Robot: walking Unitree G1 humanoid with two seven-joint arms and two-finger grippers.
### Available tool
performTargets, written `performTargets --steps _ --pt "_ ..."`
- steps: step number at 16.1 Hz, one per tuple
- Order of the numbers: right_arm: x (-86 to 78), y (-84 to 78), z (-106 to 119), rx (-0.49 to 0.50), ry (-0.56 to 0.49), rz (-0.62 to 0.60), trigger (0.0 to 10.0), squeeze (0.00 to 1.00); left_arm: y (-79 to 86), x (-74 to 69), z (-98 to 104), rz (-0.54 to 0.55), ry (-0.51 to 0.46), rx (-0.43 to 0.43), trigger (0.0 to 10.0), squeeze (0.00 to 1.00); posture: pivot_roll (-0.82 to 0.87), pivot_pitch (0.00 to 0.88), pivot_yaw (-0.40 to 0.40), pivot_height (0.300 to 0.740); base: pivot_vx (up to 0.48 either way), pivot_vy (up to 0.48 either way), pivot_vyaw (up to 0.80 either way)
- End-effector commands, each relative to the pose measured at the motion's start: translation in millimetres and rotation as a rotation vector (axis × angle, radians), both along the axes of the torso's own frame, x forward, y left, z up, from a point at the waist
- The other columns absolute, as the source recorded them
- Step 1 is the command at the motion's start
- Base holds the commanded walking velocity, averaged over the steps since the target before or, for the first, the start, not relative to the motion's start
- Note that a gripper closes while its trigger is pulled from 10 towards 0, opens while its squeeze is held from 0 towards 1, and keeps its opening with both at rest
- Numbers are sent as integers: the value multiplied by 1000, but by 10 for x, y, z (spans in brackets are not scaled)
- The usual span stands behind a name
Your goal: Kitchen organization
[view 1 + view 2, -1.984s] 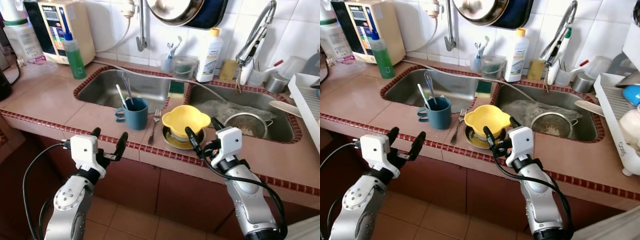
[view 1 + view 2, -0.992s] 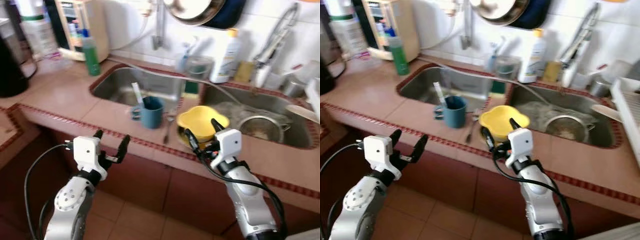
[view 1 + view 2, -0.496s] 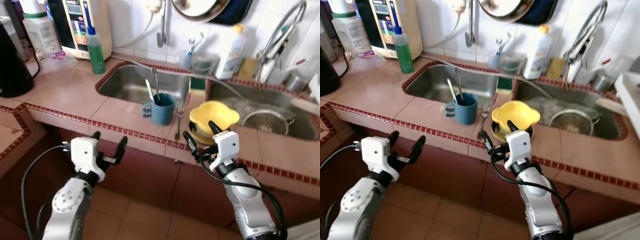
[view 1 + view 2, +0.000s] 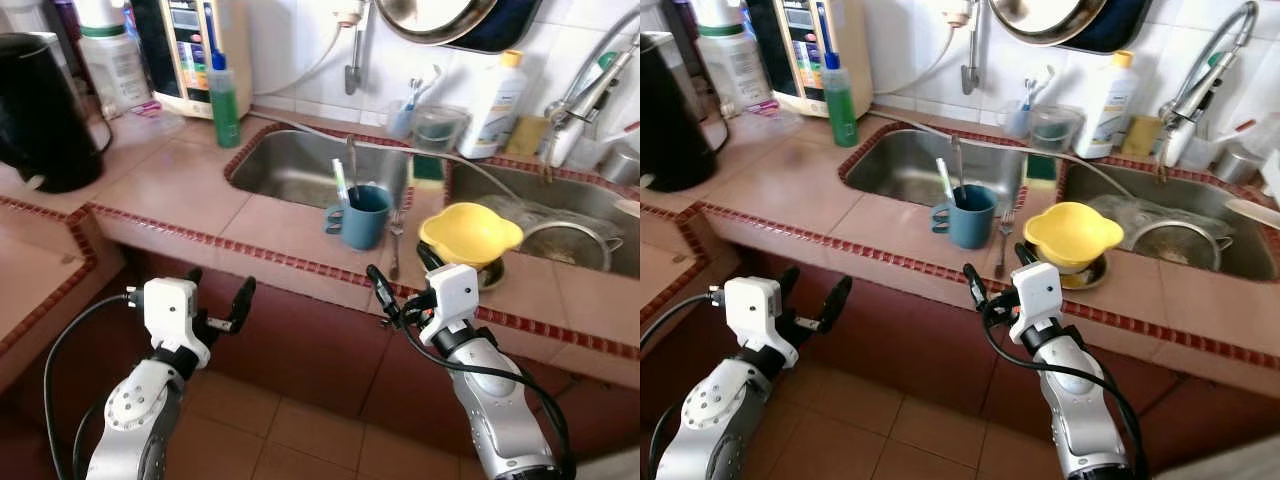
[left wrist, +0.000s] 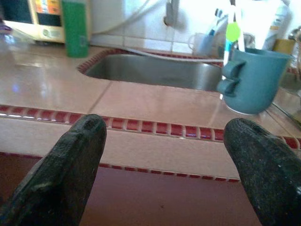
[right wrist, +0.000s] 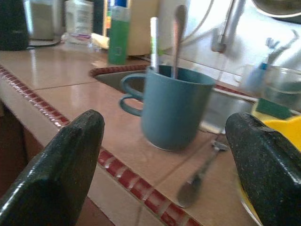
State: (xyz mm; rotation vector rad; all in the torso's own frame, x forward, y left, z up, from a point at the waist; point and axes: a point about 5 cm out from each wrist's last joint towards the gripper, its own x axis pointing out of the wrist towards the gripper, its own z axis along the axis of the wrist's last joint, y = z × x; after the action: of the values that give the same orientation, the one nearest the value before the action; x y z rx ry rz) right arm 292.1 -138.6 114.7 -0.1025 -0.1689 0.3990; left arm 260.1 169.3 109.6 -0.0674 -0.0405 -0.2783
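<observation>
Left eye view: tiled counter (image 4: 190, 190) with two sinks (image 4: 300, 165); blue mug (image 4: 363, 215) beside fork (image 4: 395, 240) and yellow bowl (image 4: 470, 235), perhaps on a plate. Left gripper (image 4: 220, 300) and right gripper (image 4: 398, 283) hover before its edge, splayed, empty.

blue mug (image 4: 364, 216) | yellow bowl (image 4: 470, 233) | green bottle (image 4: 224, 100)

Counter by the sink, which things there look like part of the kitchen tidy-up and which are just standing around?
Likely for tidying:
- blue plastic mug holding utensils
- metal fork lying beside it
- yellow plastic bowl on a plate

Just standing about:
- green soap bottle
- black kettle
- white detergent bottle
</observation>
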Motion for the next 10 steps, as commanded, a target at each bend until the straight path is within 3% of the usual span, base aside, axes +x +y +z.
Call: performTargets --steps 1,9,10 --pt "13 -51 36 4 -6 -24 10000 0 -75 17 45 -32 -9 -6 10000 0 -92 0 1 740 0 0 -650" --pt "28 -53 44 -4 -8 -25 10000 0 -122 23 89 -70 -44 -1 10000 0 -94 0 -3 740 0 0 -650" --pt "23 -52 54 -5 -16 -22 10000 0 -125 26 92 -70 -46 -2 10000 0 -96 0 -5 740 0 0 0"
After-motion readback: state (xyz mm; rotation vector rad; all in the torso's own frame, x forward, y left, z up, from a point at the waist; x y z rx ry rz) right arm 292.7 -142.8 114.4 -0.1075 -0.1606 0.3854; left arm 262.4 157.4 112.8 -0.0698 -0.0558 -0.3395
